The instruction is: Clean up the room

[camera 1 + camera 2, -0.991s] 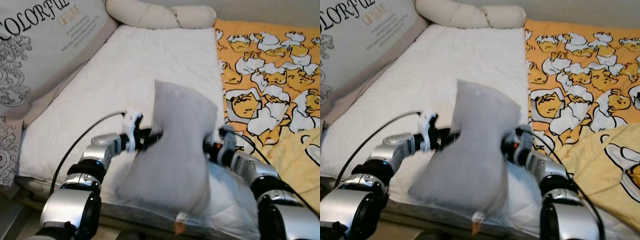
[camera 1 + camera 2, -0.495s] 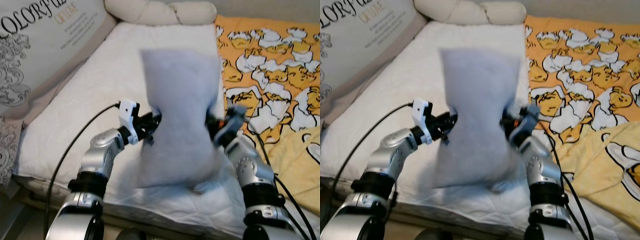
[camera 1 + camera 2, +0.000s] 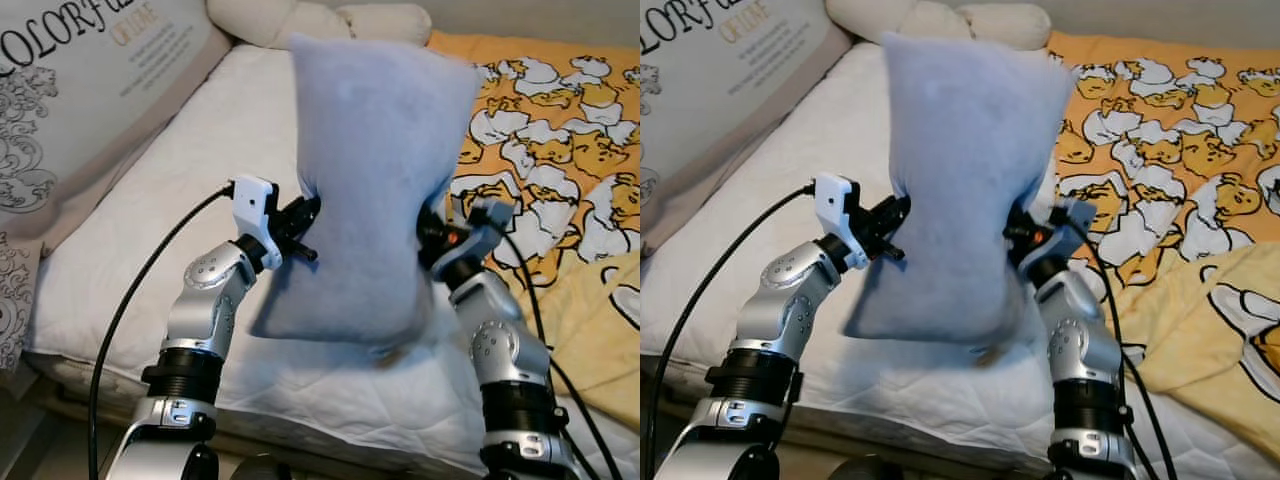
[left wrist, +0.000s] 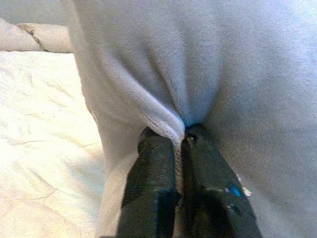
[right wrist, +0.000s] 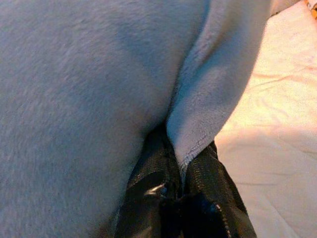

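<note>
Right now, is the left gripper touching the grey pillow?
Touching. In the left wrist view, the left gripper has its two black fingers shut on a fold of the grey pillow, with the fabric pinched between them.

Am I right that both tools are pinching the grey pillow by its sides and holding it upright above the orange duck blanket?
Not quite. Both the left tool and right tool do pinch the grey pillow by its sides and hold it upright, but the left eye view shows it above the white mattress. The orange duck blanket lies off to the robot's right.
</note>
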Tool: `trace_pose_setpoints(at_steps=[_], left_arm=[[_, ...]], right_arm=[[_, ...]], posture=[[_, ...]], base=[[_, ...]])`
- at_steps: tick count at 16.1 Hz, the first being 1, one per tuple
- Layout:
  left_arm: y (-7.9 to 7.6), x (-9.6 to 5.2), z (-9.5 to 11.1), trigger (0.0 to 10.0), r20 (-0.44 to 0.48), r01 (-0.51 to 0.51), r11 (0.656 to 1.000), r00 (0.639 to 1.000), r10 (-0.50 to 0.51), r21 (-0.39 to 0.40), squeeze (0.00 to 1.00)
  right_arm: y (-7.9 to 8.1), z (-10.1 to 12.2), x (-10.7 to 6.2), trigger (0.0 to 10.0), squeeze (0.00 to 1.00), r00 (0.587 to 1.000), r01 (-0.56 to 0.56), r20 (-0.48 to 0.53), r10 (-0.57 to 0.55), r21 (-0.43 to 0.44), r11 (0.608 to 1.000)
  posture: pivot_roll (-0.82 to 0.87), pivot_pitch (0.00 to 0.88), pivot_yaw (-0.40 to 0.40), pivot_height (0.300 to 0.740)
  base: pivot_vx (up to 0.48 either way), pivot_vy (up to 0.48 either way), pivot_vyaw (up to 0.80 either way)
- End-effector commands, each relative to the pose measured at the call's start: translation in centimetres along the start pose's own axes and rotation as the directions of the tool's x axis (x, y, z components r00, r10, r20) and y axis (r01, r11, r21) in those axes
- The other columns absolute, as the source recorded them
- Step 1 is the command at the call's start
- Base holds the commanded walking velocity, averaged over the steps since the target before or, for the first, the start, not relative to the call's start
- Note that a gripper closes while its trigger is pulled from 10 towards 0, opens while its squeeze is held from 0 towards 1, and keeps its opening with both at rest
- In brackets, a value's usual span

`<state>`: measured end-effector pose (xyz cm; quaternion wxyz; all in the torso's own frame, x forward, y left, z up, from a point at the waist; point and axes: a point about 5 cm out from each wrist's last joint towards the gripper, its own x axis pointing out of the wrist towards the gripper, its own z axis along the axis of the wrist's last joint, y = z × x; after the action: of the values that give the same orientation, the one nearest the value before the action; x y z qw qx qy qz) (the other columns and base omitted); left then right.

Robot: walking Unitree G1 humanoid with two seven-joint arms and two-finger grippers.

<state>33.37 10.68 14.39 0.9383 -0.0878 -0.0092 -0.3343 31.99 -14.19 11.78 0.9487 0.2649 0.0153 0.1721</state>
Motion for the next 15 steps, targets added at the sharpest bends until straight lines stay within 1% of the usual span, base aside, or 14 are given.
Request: trace_pose_setpoints(at_steps=[1, 2, 3, 4, 5, 6, 8, 9, 11, 12, 14, 15], left_arm=[[-0.8, 0.4, 0.9, 0.0, 0.060, 0.027, 1.000, 0.998, -0.027, 0.002, 0.00], [-0.9, 0.4, 1.1, 0.0, 0.074, 0.024, 1.000, 0.997, -0.023, -0.006, 0.00], [-1.2, 0.4, 1.5, 0.0, 0.114, 0.042, 0.999, 0.993, -0.040, -0.018, 0.00], [-1.4, 0.4, 1.8, 0.0, 0.134, 0.053, 0.998, 0.990, -0.049, -0.023, 0.00], [-1.7, 0.5, 2.5, 0.0, 0.190, 0.073, 0.996, 0.980, -0.061, -0.059, 0.00], [-2.0, 0.6, 3.4, 0.0, 0.259, 0.101, 0.991, 0.963, -0.075, -0.090, 0.00], [-2.1, 0.6, 4.5, 0.0, 0.331, 0.127, 0.984, 0.940, -0.080, -0.123, 0.00], [-2.2, 0.5, 4.7, 0.0, 0.349, 0.135, 0.982, 0.934, -0.082, -0.130, 0.00], [-2.2, 0.4, 4.8, 0.0, 0.353, 0.143, 0.981, 0.931, -0.088, -0.132, 0.00], [-2.1, 0.3, 4.5, 0.0, 0.337, 0.139, 0.982, 0.937, -0.090, -0.124, 0.00], [-1.3, 0.2, 2.7, 0.0, 0.191, 0.051, 0.997, 0.981, -0.038, -0.065, 0.00], [-0.9, 0.1, 2.1, 0.0, 0.142, 0.012, 0.999, 0.990, -0.006, -0.037, 0.00]], right_arm=[[1.5, 0.2, 0.5, 0.0, 0.00, 0.998, -0.063, 0.005, 0.063, -0.012, 0.998], [1.5, 0.2, 0.5, 0.0, 0.00, 0.998, -0.064, 0.005, 0.064, -0.010, 0.998], [1.9, 0.4, 0.7, 0.0, 0.00, 0.997, -0.079, 0.011, 0.079, 0.003, 0.997], [2.0, 0.5, 0.8, 0.0, 0.00, 0.996, -0.083, 0.014, 0.083, 0.005, 0.997], [2.1, 0.6, 0.9, 0.0, 0.00, 0.996, -0.090, 0.019, 0.090, 0.010, 0.996], [2.1, 0.9, 1.2, 0.0, 0.00, 0.995, -0.095, 0.038, 0.093, 0.032, 0.995], [2.2, 1.3, 1.5, 0.0, 0.00, 0.994, -0.099, 0.052, 0.096, 0.056, 0.993], [2.1, 1.4, 1.6, 0.0, 0.00, 0.994, -0.099, 0.051, 0.096, 0.056, 0.994], [2.1, 1.4, 1.7, 0.0, 0.00, 0.994, -0.099, 0.051, 0.096, 0.059, 0.993], [2.1, 1.4, 1.7, 0.0, 0.00, 0.994, -0.097, 0.049, 0.094, 0.059, 0.993], [1.6, 1.0, 1.5, 0.0, 0.00, 0.998, -0.065, 0.020, 0.064, 0.045, 0.997], [1.4, 0.8, 1.4, 0.0, 0.00, 0.999, -0.050, 0.011, 0.050, 0.039, 0.998]], posture=[[0.00, 0.000, 0.019, 0.740], [0.00, 0.000, 0.018, 0.740], [0.00, 0.000, 0.014, 0.740], [0.00, 0.000, 0.014, 0.740], [0.00, 0.000, 0.010, 0.740], [0.00, 0.000, 0.008, 0.740], [0.00, 0.000, 0.003, 0.740], [0.00, 0.000, 0.002, 0.740], [0.00, 0.000, 0.002, 0.740], [0.00, 0.000, 0.002, 0.740], [0.00, 0.000, 0.005, 0.740], [0.00, 0.000, 0.006, 0.740]], base=[[0.000, 0.000, 0.00], [0.000, 0.000, 0.00], [0.000, 0.000, 0.00], [0.000, 0.000, 0.00], [0.000, 0.000, 0.00], [0.000, 0.000, 0.00], [0.000, 0.000, 0.00], [0.000, 0.000, 0.00], [0.000, 0.000, 0.00], [0.000, 0.000, 0.00], [0.000, 0.000, 0.00], [0.000, 0.000, 0.00]])
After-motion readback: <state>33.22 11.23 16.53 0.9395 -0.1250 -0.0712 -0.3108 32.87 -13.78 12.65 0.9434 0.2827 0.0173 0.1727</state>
